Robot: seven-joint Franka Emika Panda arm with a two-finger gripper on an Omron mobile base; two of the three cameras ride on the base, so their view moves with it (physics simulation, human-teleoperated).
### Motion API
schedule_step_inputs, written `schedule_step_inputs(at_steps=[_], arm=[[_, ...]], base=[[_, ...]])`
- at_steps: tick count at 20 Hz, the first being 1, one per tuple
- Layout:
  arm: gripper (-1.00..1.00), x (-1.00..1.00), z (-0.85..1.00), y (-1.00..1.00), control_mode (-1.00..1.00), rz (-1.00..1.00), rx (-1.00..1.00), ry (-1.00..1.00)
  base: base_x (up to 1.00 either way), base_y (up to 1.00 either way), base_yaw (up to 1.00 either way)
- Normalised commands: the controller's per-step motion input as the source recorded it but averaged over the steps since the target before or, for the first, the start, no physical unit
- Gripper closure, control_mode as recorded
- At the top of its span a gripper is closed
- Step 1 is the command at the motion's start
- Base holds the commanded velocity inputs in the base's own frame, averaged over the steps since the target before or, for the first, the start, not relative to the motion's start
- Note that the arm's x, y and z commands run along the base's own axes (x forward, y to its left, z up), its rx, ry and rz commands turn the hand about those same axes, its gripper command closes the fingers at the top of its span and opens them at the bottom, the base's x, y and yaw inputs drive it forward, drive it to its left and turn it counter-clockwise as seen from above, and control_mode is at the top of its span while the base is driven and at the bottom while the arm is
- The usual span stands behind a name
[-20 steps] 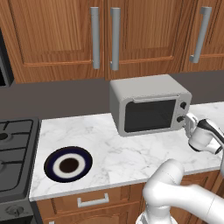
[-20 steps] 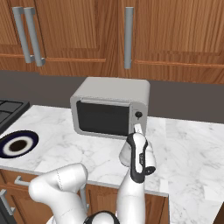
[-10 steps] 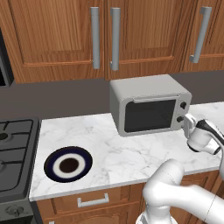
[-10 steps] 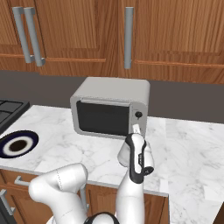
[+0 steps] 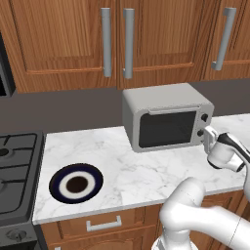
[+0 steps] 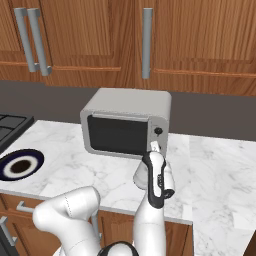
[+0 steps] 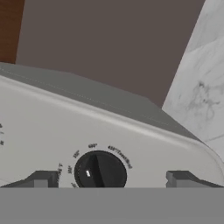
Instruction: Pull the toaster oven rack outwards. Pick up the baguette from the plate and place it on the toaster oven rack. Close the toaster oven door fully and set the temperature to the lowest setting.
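Boxy light-grey metal toaster oven (image 5: 166, 117) at centre right of left base view, its dark-glass door (image 6: 118, 135) shut. My two-finger gripper (image 7: 112, 179), jaws wide and holding nothing, straddles small black dial knob (image 7: 100, 170) at bottom centre of hand view. Judgement: centre tips on knob, close squarely, turn slowly to lowest mark. Navy-rimmed round plate (image 5: 76, 182) lower left, bare.

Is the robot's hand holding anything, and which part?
Nothing is held. The gripper is open, its fingertips standing on either side of a dark knob on the toaster oven, not pinching it.
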Motion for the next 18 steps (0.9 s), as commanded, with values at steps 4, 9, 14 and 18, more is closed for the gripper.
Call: schedule_step_inputs(at_steps=[4,9,14,18], arm=[[-1.0,0.05,0.0,0.03,-1.0,0.0,0.0,0.0],[-1.0,0.0,0.0,0.04,-1.0,0.0,0.0,0.0],[-1.0,0.0,0.0,0.14,-1.0,0.0,0.0,0.0],[-1.0,0.0,0.02,0.01,-1.0,0.0,0.0,0.0]], base=[[0.0,0.0,0.0],[0.0,0.0,0.0],[0.0,0.0,0.0],[0.0,0.0,0.0]])
